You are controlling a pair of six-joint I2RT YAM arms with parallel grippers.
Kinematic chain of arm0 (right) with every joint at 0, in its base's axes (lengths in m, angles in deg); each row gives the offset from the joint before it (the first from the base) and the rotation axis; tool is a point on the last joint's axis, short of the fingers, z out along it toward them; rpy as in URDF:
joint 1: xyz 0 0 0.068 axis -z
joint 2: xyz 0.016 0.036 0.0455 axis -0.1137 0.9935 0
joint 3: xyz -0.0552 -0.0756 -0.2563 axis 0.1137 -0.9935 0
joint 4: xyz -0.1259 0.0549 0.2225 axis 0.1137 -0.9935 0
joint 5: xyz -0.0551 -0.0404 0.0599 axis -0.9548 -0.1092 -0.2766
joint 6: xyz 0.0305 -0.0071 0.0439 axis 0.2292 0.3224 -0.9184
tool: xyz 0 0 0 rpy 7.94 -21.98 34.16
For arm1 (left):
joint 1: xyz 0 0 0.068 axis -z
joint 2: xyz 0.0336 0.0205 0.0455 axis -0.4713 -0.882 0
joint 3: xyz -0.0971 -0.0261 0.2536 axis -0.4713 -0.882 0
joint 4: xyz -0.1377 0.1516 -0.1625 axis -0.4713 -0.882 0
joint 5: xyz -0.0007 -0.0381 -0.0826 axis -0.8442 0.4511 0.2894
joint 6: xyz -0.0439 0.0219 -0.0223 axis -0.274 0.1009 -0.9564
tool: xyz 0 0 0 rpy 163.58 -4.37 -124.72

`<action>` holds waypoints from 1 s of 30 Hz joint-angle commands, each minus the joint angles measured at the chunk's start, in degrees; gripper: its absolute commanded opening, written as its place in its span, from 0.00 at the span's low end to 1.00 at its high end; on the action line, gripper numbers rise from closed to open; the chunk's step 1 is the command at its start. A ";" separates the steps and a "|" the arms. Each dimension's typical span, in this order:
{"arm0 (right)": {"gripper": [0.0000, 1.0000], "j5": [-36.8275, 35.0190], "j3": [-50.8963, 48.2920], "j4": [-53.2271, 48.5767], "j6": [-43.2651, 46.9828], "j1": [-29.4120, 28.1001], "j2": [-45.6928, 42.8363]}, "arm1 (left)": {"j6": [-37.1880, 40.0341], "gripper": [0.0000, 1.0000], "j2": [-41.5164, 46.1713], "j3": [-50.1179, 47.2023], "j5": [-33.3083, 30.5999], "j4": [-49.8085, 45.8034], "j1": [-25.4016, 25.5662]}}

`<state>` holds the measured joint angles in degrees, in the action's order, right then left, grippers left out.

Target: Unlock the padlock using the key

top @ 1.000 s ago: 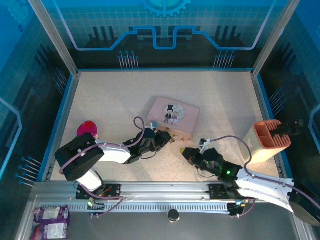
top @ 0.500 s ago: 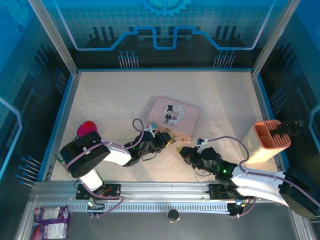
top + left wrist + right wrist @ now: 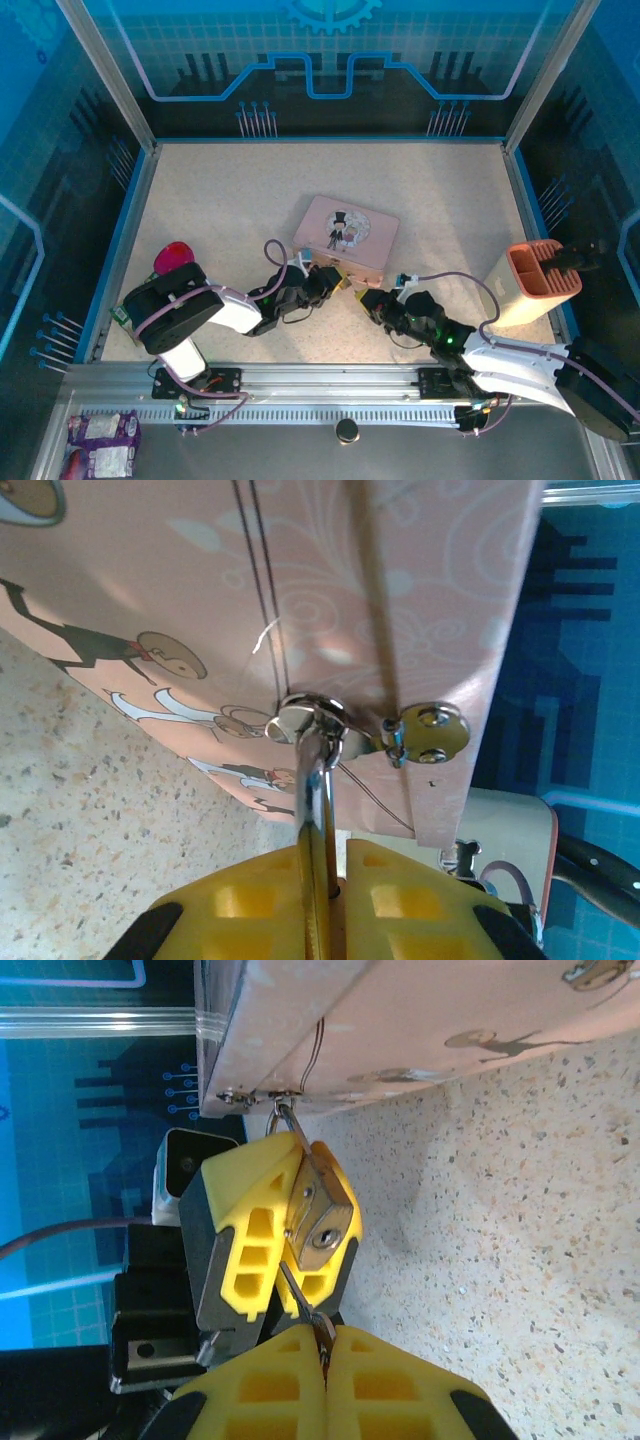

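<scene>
Speckled table (image 3: pixel 520 1210); key (image 3: pixel 298 1292) sliver beside padlock (image 3: pixel 320 1222)

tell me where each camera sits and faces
Top external: above and behind the robot, looking down at the table; left hand and right hand show.
Left wrist: behind the left hand, facing the pink tin along the padlock shackle.
Right wrist: behind the right hand holding the key, facing the padlock.
Both wrist views share padlock and tin.

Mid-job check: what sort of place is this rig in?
Probably an enclosed robot work cell in a lab or demo booth: aluminium frame posts, blue circuit-patterned wall panels, and a speckled tabletop fronted by a metal mounting rail.
</scene>
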<state>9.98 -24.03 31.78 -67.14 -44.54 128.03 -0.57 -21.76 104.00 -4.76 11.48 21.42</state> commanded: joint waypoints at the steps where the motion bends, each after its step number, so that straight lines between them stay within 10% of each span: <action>1: 0.00 1.63 0.49 0.23 -0.23 1.13 0.05 | -0.90 0.00 0.45 0.07 1.41 9.79 0.91; 30: 0.00 2.13 -1.34 -2.67 -0.40 1.07 -2.17 | 0.68 0.00 1.15 0.68 -0.35 7.44 1.35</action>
<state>12.86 -25.03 32.02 -67.55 -43.91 126.96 -1.49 -21.87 103.14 -4.80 12.60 22.49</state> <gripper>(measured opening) 0.064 0.119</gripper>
